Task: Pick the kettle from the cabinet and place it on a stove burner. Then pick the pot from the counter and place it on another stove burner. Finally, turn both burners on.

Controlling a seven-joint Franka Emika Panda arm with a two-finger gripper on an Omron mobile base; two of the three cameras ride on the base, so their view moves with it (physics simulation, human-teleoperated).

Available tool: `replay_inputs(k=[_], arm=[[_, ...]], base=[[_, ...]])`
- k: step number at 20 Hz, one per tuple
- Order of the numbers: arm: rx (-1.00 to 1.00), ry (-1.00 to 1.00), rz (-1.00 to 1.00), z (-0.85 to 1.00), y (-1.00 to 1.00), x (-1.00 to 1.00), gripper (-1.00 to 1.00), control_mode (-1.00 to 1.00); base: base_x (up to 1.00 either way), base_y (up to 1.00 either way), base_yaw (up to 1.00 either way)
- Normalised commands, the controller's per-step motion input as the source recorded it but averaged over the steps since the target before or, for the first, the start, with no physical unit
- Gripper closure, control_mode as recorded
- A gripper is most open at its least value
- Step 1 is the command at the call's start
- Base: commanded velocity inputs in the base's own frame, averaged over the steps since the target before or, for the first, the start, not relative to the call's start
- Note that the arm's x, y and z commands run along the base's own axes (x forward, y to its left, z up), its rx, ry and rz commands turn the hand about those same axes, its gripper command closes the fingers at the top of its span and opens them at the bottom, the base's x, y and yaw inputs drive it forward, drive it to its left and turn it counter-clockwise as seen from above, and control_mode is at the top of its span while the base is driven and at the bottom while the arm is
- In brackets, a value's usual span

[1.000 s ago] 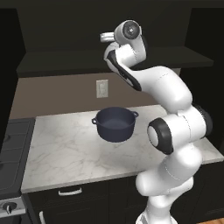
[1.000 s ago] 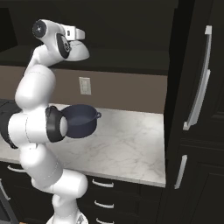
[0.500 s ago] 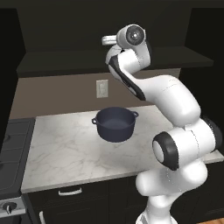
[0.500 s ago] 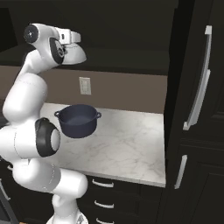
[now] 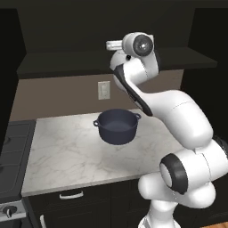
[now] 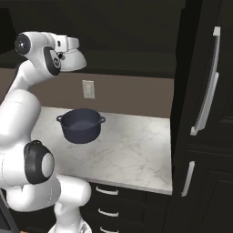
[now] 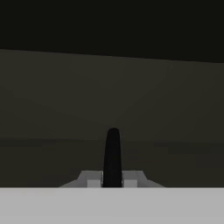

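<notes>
— What is shown of the gripper [image 7: 112,157]?

— In the hand view its two dark fingertips [image 7: 113,151] are pressed together into a single upright sliver, nothing being held between them. A plain dark surface is faced by the camera there. In the left base view the hand is raised high, level with the dark shelf [image 5: 89,60] under the upper cabinets.

— And where is the pot [image 5: 116,126] to be found?

— It is seen upright on the counter [image 5: 71,156], near the back wall and below the pale wall outlet [image 5: 103,90]. No lid is carried, and a small loop handle is visible at each side of its rim. It is well apart from the raised hand. In the right base view the same pot [image 6: 81,125] is set toward the left part of the marbled counter [image 6: 132,154].

— What is flanking the worktop?

— The edge of the black cooktop [image 5: 11,160] is seen at the far left in the left base view, with one silver knob [image 5: 7,212] at its front. In the right base view the tall dark cabinet [image 6: 202,91] is seen to the right of the counter, its long silver bar handle [image 6: 207,86] being upright and its door closed.
</notes>
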Motion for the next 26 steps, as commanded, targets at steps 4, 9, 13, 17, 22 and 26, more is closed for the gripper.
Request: replay_inputs(k=[4,9,13,17,22,26], arm=[[0.00,-0.05,0.00,0.05,0.00,-0.50,1.00,-1.00],[0.00,-0.05,0.00,0.05,0.00,-0.47,1.00,-1.00],[0.00,-0.04,0.00,0.05,0.00,-0.48,1.00,-1.00],[0.00,-0.03,0.00,0.01,0.00,-0.49,1.00,-1.00],[0.00,0.00,0.00,0.00,0.00,-0.42,1.00,-1.00],[0.00,0.00,0.00,0.00,0.00,-0.38,1.00,-1.00]], base=[[0.00,0.00,0.00],[0.00,0.00,0.00],[0.00,0.00,0.00],[0.00,0.00,0.00],[0.00,0.00,0.00],[0.00,0.00,0.00]])
